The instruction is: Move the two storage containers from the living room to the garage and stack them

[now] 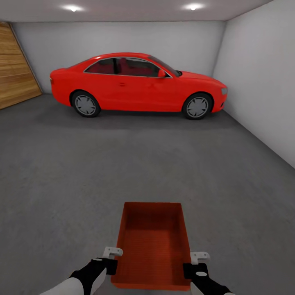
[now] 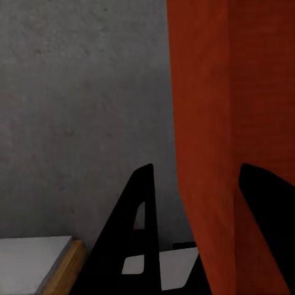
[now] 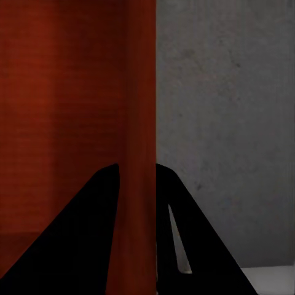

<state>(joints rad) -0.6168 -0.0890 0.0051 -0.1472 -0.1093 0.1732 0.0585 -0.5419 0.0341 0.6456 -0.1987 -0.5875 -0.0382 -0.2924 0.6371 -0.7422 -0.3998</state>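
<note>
Wood panel: one slanted panel of pale wood planks [image 1: 14, 67] is seen at the far left of the head view, against the back wall.
Car: one red car [image 1: 137, 84] is parked side-on along the back wall, with two wheels shown.
Ceiling lights: two round lights are counted, one [image 1: 73, 7] to the left and one [image 1: 192, 6] to the right.
Floor: the dark grey concrete floor [image 1: 61, 172] is spread from the car to the robot.
Left gripper: the left gripper [image 2: 200, 236] is placed astride the left long wall of the container near its near end; in the left wrist view one finger [image 2: 138, 233] is seen outside the wall and one inside. The wall lies against the inner finger, with a gap at the outer one, so whether it is clamped cannot be told.
Container: one orange-red container [image 1: 152, 246] is seen, open and empty, lengthwise ahead of the robot, between the two grippers, over the concrete; whether it rests on the floor cannot be told.
Right gripper: the right gripper [image 3: 135, 227] is closed onto the right long wall [image 3: 138, 123], a finger pressed to each face.
</note>
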